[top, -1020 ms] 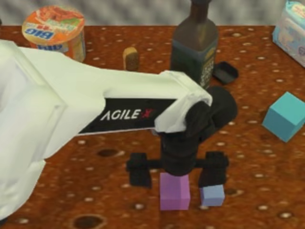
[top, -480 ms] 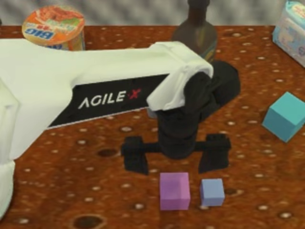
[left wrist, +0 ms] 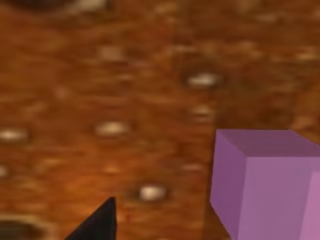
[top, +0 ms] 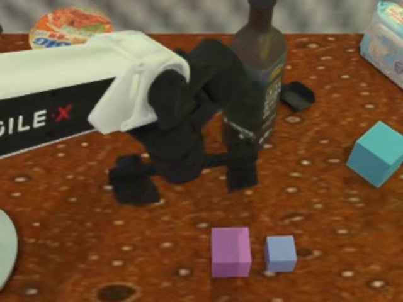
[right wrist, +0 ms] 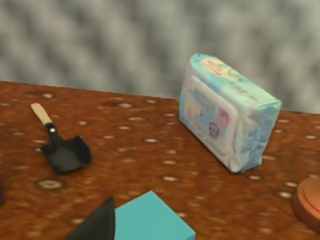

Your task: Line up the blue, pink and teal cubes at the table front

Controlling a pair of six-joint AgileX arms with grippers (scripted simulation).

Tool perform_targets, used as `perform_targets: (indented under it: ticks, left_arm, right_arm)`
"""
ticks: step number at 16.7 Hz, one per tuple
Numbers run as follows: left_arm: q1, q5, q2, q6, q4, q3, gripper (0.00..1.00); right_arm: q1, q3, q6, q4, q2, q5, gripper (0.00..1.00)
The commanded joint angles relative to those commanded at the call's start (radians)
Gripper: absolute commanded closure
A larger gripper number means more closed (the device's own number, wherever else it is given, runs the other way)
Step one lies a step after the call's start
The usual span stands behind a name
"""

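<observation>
The left gripper [top: 186,175] has pulled up and back from the two front cubes since the earlier frames, swinging toward the top view's left; its fingers stand wide apart with nothing between them. The pink cube [top: 230,251] and the blue cube [top: 280,253] sit side by side, just apart, well in front of those fingers; the teal cube [top: 378,153] lies far off beyond the right-hand finger, near the table's [top: 82,239] right edge. Three cubes, one of each colour — two placed, one to fetch. The teal one looks stiff, light and matte, so probably not slippery; best gripped across two opposite flat faces, square-on. The right gripper [right wrist: 97,222] is still short of it — whether open or closed, I cannot tell.
</observation>
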Motion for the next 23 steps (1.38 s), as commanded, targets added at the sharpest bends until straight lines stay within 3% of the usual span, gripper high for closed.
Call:
perform_targets:
  ticks: [15,19,23]
  left_arm:
    - [0.618,0.003,-1.355,0.604,0.694,-1.063,0.00]
    - [0.733,0.009,-1.636,0.748,0.844,-1.248,0.00]
    - [0.785,0.012,-1.762,0.822,0.917,-1.327,0.00]
  right_arm:
    - [0.049,1.135,-0.430,-0.799,1.478,0.017,0.00]
    - [0.064,1.353,-0.509,-0.928,1.748,0.014,0.00]
    - [0.072,1.456,-0.546,-0.981,1.863,0.011,0.00]
